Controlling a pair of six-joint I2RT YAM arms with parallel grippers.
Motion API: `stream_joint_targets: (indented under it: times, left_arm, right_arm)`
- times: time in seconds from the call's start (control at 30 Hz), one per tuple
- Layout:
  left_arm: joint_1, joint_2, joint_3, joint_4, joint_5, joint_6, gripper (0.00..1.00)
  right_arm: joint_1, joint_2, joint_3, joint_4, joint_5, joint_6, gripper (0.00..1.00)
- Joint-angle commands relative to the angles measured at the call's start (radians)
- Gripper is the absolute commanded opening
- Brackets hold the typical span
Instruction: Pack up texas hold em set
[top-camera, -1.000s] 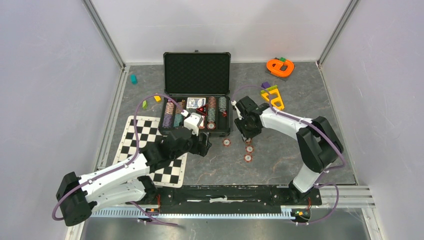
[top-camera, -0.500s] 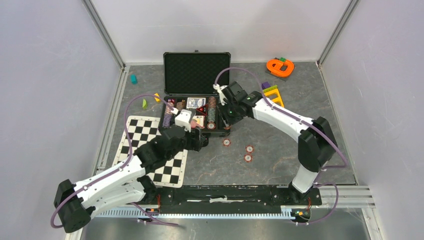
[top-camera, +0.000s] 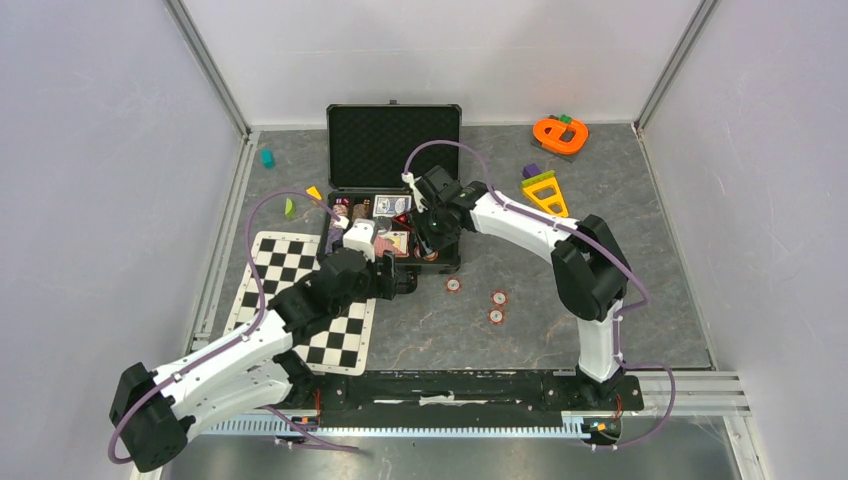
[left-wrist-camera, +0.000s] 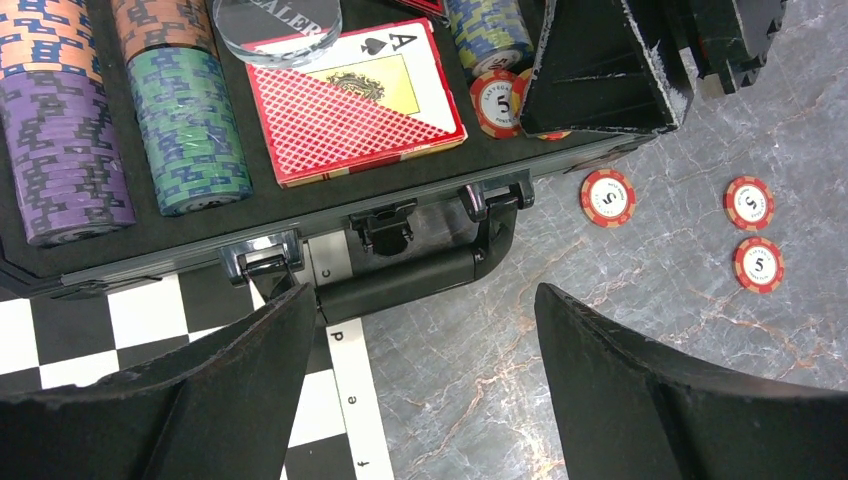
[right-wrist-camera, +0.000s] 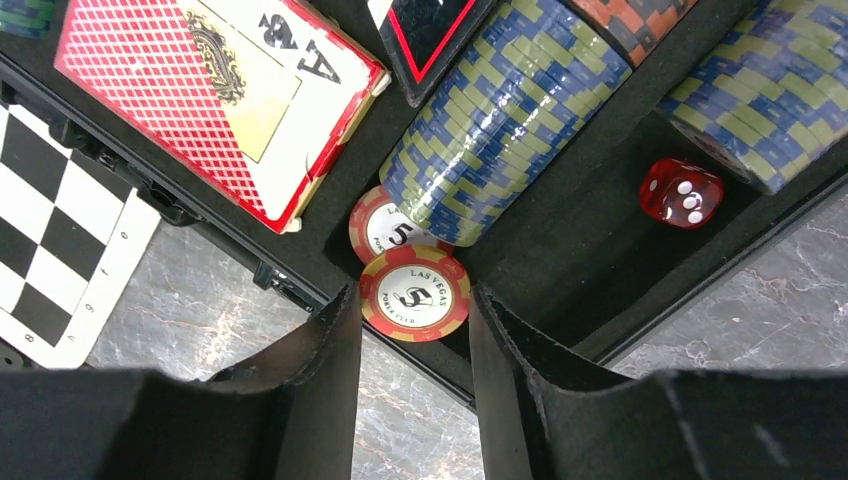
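Black-white checkered mat (top-camera: 290, 290) at the left, flat on the grey table (top-camera: 580, 290), its far right corner reaching to the briefcase handle (left-wrist-camera: 400, 280). Over that corner the left gripper (top-camera: 398, 278), fingers (left-wrist-camera: 230, 400) spread wide with nothing between them, hanging just in front of the handle; whether touching it or not, cannot tell. Next, in the middle, the black briefcase (top-camera: 393, 140), open, lid turned toward the far wall, dark foam inside. In its lower half, from the left: coloured chip stacks (left-wrist-camera: 70, 130) lying on their sides, then a red card deck (left-wrist-camera: 360, 110) with an ace of spades on the box, then a blue-yellow chip stack (right-wrist-camera: 500, 120), then one red die (right-wrist-camera: 680, 192) in a compartment at the right. Above the front right part of the case the right gripper (top-camera: 433, 243), pinching one red-white chip (right-wrist-camera: 415, 293) by its edges between both fingers (right-wrist-camera: 320, 360). Just behind it a second chip (right-wrist-camera: 385, 225), resting at the end of the blue-yellow stack. Right of the case, on the bare table, three loose chips (top-camera: 498, 297), near each other but not touching. Farther right a yellow toy (top-camera: 545, 192), and near the far right corner an orange toy (top-camera: 560, 133).
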Motion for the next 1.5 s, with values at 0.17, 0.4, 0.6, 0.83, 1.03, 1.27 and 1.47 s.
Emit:
stream_joint_targets:
  times: [0.17, 0.4, 0.6, 0.83, 1.03, 1.27, 1.47]
  left_arm:
    - [0.020, -0.001, -0.006, 0.048, 0.030, -0.025, 0.86]
    - [0.021, 0.008, -0.010, 0.060, 0.056, -0.018, 0.87]
    - [0.021, 0.075, 0.018, 0.086, 0.138, 0.000, 0.87]
    - [0.021, 0.242, 0.151, 0.083, 0.222, 0.003, 0.75]
    - [0.021, 0.445, 0.270, 0.109, 0.263, -0.018, 0.59]
    - [0.021, 0.581, 0.368, 0.192, 0.273, -0.048, 0.13]
    - [0.022, 0.710, 0.445, 0.211, 0.249, -0.049, 0.04]
  right_arm:
    - [0.012, 0.015, 0.040, 0.086, -0.006, 0.061, 0.58]
    - [0.012, -0.058, 0.000, 0.132, 0.023, 0.086, 0.77]
    - [0.004, -0.213, -0.133, 0.107, 0.136, 0.063, 0.70]
    - [-0.027, -0.467, -0.408, 0.092, 0.355, 0.066, 0.59]
    - [-0.042, -0.700, -0.653, 0.115, 0.544, 0.118, 0.58]
    - [-0.042, -0.886, -0.836, 0.126, 0.633, 0.181, 0.56]
    - [-0.043, -0.992, -0.993, 0.235, 0.545, 0.217, 0.56]
